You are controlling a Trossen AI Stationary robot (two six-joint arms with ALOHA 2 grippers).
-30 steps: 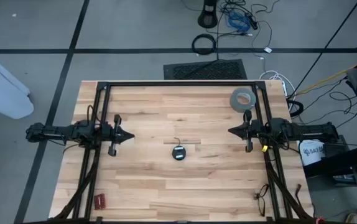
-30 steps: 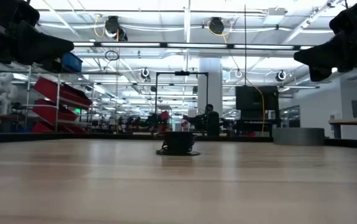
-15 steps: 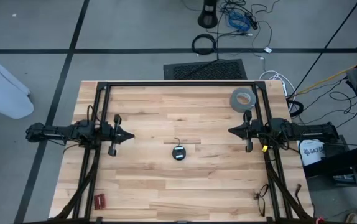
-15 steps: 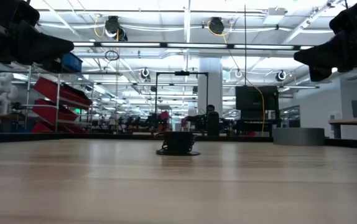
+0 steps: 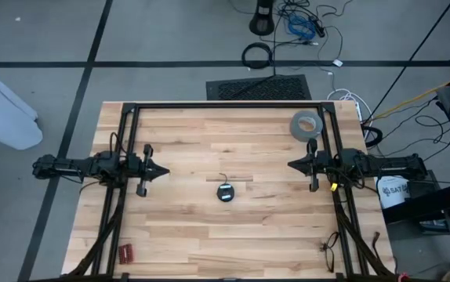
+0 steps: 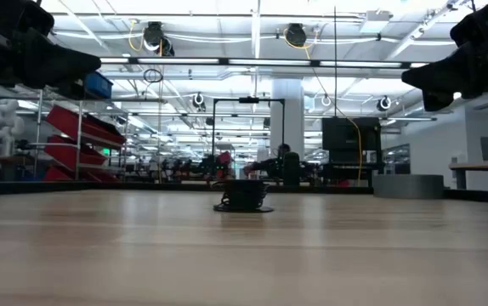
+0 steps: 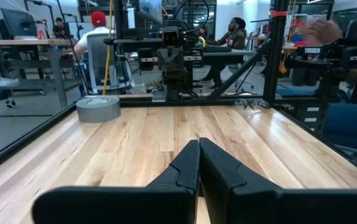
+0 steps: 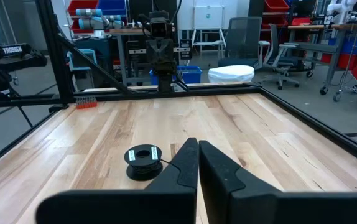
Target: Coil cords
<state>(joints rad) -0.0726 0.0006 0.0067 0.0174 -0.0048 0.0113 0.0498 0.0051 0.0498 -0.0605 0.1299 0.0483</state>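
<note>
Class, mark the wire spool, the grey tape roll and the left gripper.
wire spool (image 5: 225, 192), high view, its top.
grey tape roll (image 5: 306, 124), high view, its ring.
left gripper (image 5: 165, 170), high view, shut fingertips.

Bare boards are lying open across most of the pale wooden worktop (image 5: 194, 227), leaving a wide lane between the two arms. Only a small black spool of thin wire (image 5: 225, 192) is sitting mid-lane, while a flat grey tape roll (image 5: 306, 124) is occupying the far right corner and a small red block (image 5: 125, 252) is lying near the front left edge.
</note>
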